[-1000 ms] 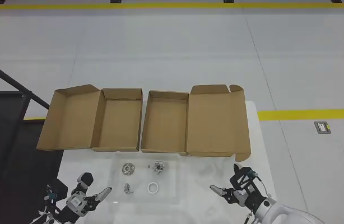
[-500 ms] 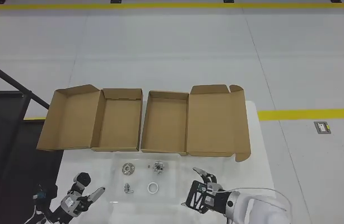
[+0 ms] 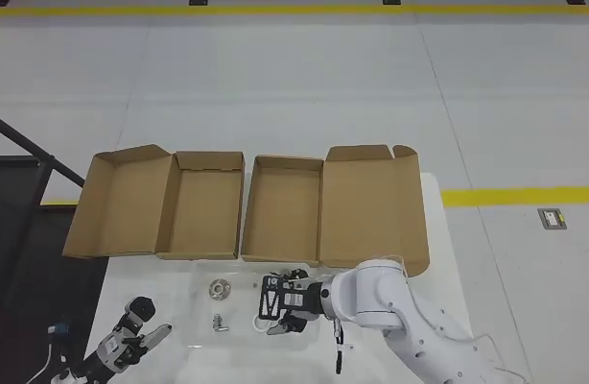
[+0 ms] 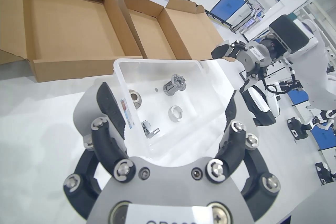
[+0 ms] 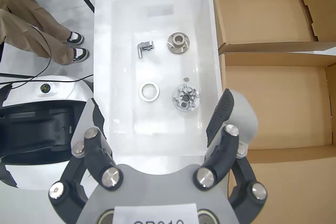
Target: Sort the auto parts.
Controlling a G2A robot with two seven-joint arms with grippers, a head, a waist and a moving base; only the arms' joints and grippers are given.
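Right gripper [image 5: 161, 104] hovering over clear plastic tray [image 5: 162, 67], fingers gaping wide, empty, left gripper [image 4: 168, 96] hanging at near-left corner of white bench [image 3: 141, 288], fingers likewise wide, empty.

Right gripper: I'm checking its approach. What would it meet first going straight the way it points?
Probably the floor of the white tray, between the ring and the toothed hub; the open right gripper aims between them. Depth is unclear.
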